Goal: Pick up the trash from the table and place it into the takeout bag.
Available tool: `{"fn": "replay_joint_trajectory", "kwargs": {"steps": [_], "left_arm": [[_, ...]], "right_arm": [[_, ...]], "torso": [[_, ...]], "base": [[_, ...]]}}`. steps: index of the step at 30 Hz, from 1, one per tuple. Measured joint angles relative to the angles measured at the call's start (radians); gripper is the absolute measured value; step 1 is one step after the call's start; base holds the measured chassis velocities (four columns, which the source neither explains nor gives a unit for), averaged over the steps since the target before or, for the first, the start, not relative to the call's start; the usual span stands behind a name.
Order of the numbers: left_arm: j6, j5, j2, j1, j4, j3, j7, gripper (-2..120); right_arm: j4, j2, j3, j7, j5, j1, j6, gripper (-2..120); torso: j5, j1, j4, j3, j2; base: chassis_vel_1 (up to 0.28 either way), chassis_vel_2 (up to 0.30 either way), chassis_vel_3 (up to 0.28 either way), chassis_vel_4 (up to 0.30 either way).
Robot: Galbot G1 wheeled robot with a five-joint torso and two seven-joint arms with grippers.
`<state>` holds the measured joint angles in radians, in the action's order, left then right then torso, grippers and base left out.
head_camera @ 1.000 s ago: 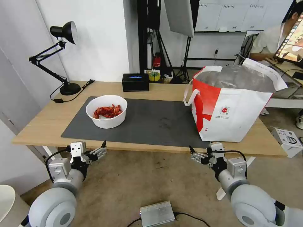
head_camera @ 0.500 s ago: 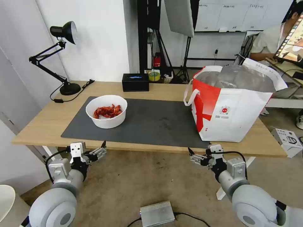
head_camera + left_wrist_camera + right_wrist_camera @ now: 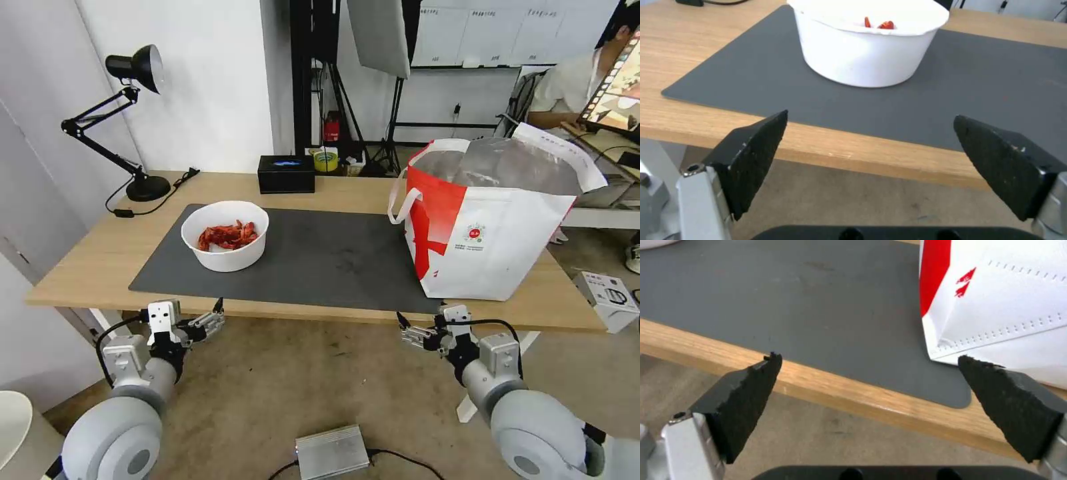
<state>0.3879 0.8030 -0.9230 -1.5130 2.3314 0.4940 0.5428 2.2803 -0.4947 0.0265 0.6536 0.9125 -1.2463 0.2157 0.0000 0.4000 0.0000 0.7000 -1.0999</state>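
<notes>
A: What state is each claw in?

B: The left gripper (image 3: pixel 215 315) hangs slightly above and in front of the near edge of the long light-wood table (image 3: pixel 100 257), its black textured fingers (image 3: pixel 753 156) spread wide with nothing between them. The right gripper (image 3: pixel 404 324) hangs likewise off the near edge, farther right, its fingers (image 3: pixel 746 403) also spread apart and empty.

A: What lies beyond the left gripper?

B: The white round bowl of red crayfish shells (image 3: pixel 225 235), standing upright on the left part of the large dark grey mat (image 3: pixel 320 257). In the left wrist view the bowl (image 3: pixel 867 45) sits ahead of the gap between the fingers, well apart from them.

A: And beyond the right gripper?

B: The large white takeout bag with red side panels and silver foil lining (image 3: pixel 490 223), standing open at the right end of the table, its base partly on the mat's right corner (image 3: pixel 951 396).

A: Anything further back?

B: A black rectangular box (image 3: pixel 286 174) and a black desk lamp (image 3: pixel 130 120), both at the far edge.
</notes>
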Motion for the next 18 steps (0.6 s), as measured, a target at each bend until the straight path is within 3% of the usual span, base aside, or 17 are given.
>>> {"fn": "replay_joint_trajectory", "kwargs": {"steps": [18], "left_arm": [[0.003,0.255,0.140,0.135,-0.101,0.036,0.069,100]], "right_arm": [[0.000,0.000,0.000,0.000,0.001,0.001,-0.001,100]], "torso": [[-0.0001,0.000,0.0001,0.000,0.000]], "base": [[0.000,0.000,0.000,0.000]]}}
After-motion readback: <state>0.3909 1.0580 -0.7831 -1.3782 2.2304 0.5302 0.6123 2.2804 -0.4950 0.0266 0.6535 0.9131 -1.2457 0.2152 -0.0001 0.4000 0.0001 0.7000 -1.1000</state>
